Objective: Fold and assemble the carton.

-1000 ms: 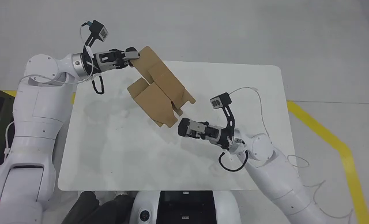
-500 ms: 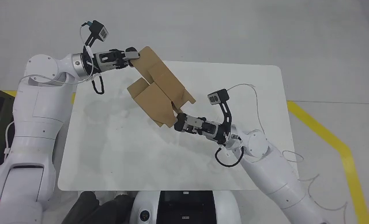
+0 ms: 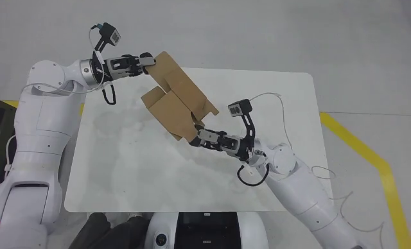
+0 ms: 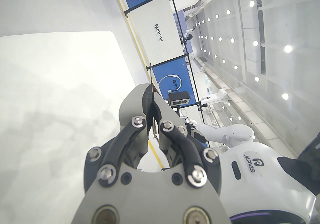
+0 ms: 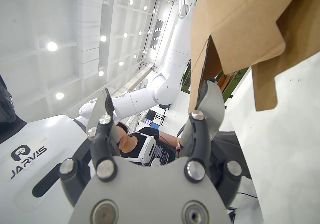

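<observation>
Nearest in, the right gripper (image 3: 194,134) sits over the middle of the table (image 3: 276,165), jaws spread wide and nothing clamped. One of its fingers (image 5: 210,100) is right up against the lower edge of a hanging flap of the carton (image 5: 237,10), with the cardboard's cut edge lying along that finger's inner face. The other finger stands well apart from the flap. Moving out across the table, the carton (image 3: 180,95) is brown, partly opened and tilted, and it stretches from the table's middle toward its far left corner. Its loose flaps splay toward the middle, and one long panel slopes up toward that corner. Whether the low flaps touch the table, I cannot tell. Farthest out, at the far left corner of the table, the left gripper (image 3: 149,61) has the top corner of that long panel pinched tight. The left wrist view shows both pads (image 4: 147,100) pressed together on a thin dark sliver of cardboard seen edge-on, with the white table (image 4: 62,72) spread out beneath it. So one corner is gripped up high, and the open pincer is at the bottom flap.
</observation>
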You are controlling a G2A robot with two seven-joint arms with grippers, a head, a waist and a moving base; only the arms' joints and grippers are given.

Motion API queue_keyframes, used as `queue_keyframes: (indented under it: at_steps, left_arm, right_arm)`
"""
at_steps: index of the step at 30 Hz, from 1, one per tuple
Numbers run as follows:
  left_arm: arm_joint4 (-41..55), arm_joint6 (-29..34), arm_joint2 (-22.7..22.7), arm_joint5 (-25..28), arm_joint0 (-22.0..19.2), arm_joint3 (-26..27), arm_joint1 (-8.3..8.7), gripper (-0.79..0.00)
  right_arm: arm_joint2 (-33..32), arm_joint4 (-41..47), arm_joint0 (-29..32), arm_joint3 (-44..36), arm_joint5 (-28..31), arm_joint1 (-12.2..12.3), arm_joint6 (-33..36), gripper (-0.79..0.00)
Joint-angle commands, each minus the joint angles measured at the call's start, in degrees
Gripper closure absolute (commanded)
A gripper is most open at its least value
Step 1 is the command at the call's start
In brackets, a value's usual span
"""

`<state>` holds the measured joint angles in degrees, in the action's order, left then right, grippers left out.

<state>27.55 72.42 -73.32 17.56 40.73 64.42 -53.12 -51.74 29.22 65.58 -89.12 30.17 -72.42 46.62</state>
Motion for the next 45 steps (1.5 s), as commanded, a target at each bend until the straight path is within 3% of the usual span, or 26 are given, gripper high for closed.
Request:
queue_keyframes:
  at_steps: [1,9,19,22,24,25,28,30,39,40,41,42,45]
  left_arm:
    - [0.00,0.00,0.00,0.00,0.00,0.00,0.00,0.000]
    - [0.00,0.00,0.00,0.00,0.00,0.00,0.00,0.000]
    - [0.00,0.00,0.00,0.00,0.00,0.00,0.00,0.000]
    - [0.00,0.00,0.00,0.00,0.00,0.00,0.00,0.000]
    - [0.00,0.00,0.00,0.00,0.00,0.00,0.00,0.000]
    - [0.00,0.00,0.00,0.00,0.00,0.00,0.00,0.000]
    - [0.00,0.00,0.00,0.00,0.00,0.00,0.00,0.000]
    - [0.00,0.00,0.00,0.00,0.00,0.00,0.00,0.000]
    - [0.00,0.00,0.00,0.00,0.00,0.00,0.00,0.000]
    - [0.00,0.00,0.00,0.00,0.00,0.00,0.00,-0.092]
    - [0.00,0.00,0.00,0.00,0.00,0.00,0.00,-0.339]
    - [0.00,0.00,0.00,0.00,0.00,0.00,0.00,-0.785]
    - [0.00,0.00,0.00,0.00,0.00,0.00,0.00,-0.785]
  right_arm:
    - [0.38,0.22,-0.39,0.48,-0.11,-0.21,-0.22,-0.539]
    - [1.52,1.12,-1.78,2.66,-2.00,-0.95,-0.96,-0.406]
    - [2.75,1.46,-3.03,4.54,-4.78,-1.82,-1.93,-0.376]
    - [3.08,0.72,-3.19,4.85,-5.11,-2.07,-2.76,-0.323]
    - [3.23,0.18,-3.26,5.01,-5.29,-2.22,-3.29,-0.262]
    - [3.25,-0.05,-3.28,5.04,-5.32,-2.28,-3.54,-0.185]
    - [3.04,-0.69,-3.16,5.04,-5.15,-2.39,-4.30,-0.049]
    - [2.67,-1.34,-2.99,4.84,-5.14,-2.38,-4.73,0.000]
    - [0.55,-2.25,-1.27,2.34,-6.52,-1.92,-3.86,0.000]
    - [0.24,-2.34,-1.12,2.03,-6.81,-1.82,-3.35,0.000]
    - [-0.16,-2.42,-0.96,1.75,-7.06,-1.71,-2.96,0.000]
    - [-0.62,-2.42,-0.76,1.43,-7.34,-1.59,-2.55,0.000]
    - [-2.36,-2.22,-0.12,0.46,-7.91,-1.15,-1.28,0.000]
